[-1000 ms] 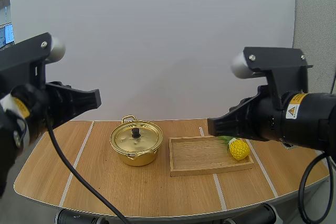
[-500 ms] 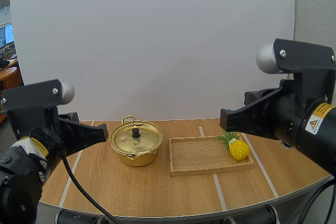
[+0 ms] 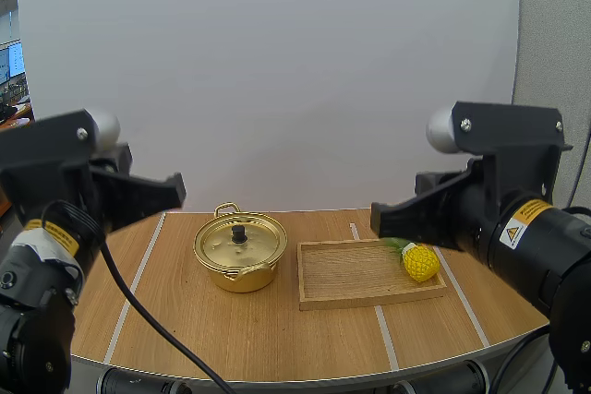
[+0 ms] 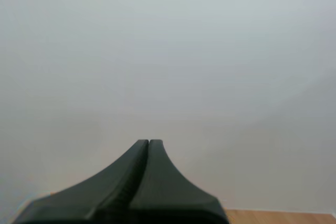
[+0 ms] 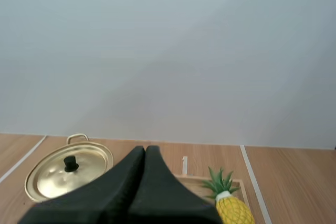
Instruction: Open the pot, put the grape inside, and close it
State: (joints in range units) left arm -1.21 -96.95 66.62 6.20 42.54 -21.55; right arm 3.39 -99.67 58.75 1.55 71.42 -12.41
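Note:
A gold pot (image 3: 239,253) with its lid on, black knob (image 3: 239,232) on top, stands left of centre on the wooden table. A small yellow toy pineapple (image 3: 420,262) with green leaves lies at the right end of a wooden tray (image 3: 355,276). My left gripper (image 3: 174,190) hovers high, left of the pot. My right gripper (image 3: 377,219) hovers high above the tray's far right. Both are shut on nothing: each shows as one dark wedge, the left gripper (image 4: 149,142) against the white backdrop, the right gripper (image 5: 145,149) above the pot (image 5: 68,176) and the pineapple (image 5: 231,206).
The table (image 3: 185,320) has white tape lines running front to back and a curved front edge. The tray sits just right of the pot with a narrow gap between them. A white wall stands behind the table.
Both arms shifted in the air: the left dipped, then rose again, and the right swung right, then back left. Pot, tray and pineapple have not moved.

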